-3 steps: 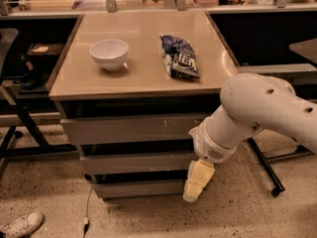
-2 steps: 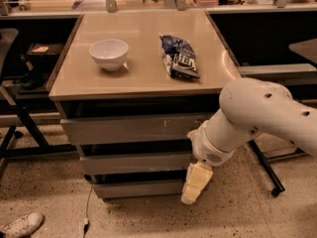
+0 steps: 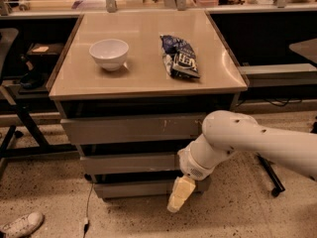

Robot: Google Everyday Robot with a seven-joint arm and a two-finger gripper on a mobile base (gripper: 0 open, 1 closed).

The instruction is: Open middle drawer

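The middle drawer is a wide, plain grey front in the cabinet, below the taller scratched top front and above the lowest front. It looks pushed in, about level with the other fronts. My gripper hangs pale yellow from the white arm. It points down and left in front of the right end of the lowest front, just under the middle drawer's right end. It holds nothing that I can see.
On the beige cabinet top stand a white bowl and a dark chip bag. A cable and a shoe lie on the speckled floor at left. Dark frames stand at left and right.
My arm has swung left and lowered, carrying the gripper down and left along the cabinet front. The drawers have not moved.
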